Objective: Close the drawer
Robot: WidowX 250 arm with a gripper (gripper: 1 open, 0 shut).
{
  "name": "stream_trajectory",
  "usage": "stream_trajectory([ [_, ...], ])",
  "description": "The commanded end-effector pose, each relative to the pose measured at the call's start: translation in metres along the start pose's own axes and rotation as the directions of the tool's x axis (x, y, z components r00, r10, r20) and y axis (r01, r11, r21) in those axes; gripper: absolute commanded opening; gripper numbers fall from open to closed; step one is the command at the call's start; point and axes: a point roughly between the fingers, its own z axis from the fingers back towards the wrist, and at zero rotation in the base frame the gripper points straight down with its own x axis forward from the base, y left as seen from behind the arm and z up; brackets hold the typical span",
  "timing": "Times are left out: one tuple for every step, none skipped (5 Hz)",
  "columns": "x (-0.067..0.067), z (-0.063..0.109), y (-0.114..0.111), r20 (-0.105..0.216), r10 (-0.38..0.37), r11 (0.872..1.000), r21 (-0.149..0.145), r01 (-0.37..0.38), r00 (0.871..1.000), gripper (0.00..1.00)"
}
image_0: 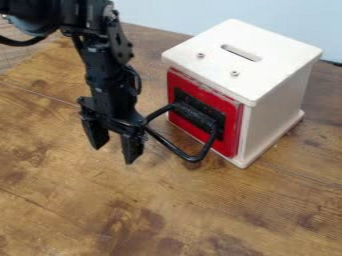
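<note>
The black pincer (114,144), tips apart, is beside the drawer's (203,122) big loop handle (187,150). The white box (251,80) surrounds the drawer.

Possibly a lab tabletop: jointed black robot arm (107,60) over wood-grain surface (80,200), pale backdrop (267,15).

"Arm's condition?"

"Black arm (104,60) enters from upper left, its wrist bent downward."

"And the jaws (114,146)?"

"Pointing down, fingers (132,150) spread apart, a gap between them, nothing gripped."
</note>
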Motion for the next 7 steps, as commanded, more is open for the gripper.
stream_trajectory([
  [0.005, 0.029, 0.018, 0.098, -0.026, 1.000, 0.020, 0.024, 0.995, 1.00],
  [0.002, 0.025, 0.029, 0.103, -0.057, 0.998, 0.017, 0.056, 0.993, 1.00],
  [0.002, 0.025, 0.030, 0.109, -0.030, 0.999, 0.018, 0.028, 0.994, 1.00],
  [0.002, 0.025, 0.028, 0.111, -0.009, 1.000, 0.022, 0.007, 0.994, 1.00],
  [0.004, 0.029, 0.025, 0.114, 0.017, 1.000, 0.021, -0.020, 0.993, 1.00],
  [0.005, 0.032, 0.023, 0.118, 0.042, 0.999, 0.019, -0.044, 0.992, 1.00],
  [0.003, 0.036, 0.020, 0.119, -0.059, 0.998, 0.005, 0.058, 0.991, 1.00],
])
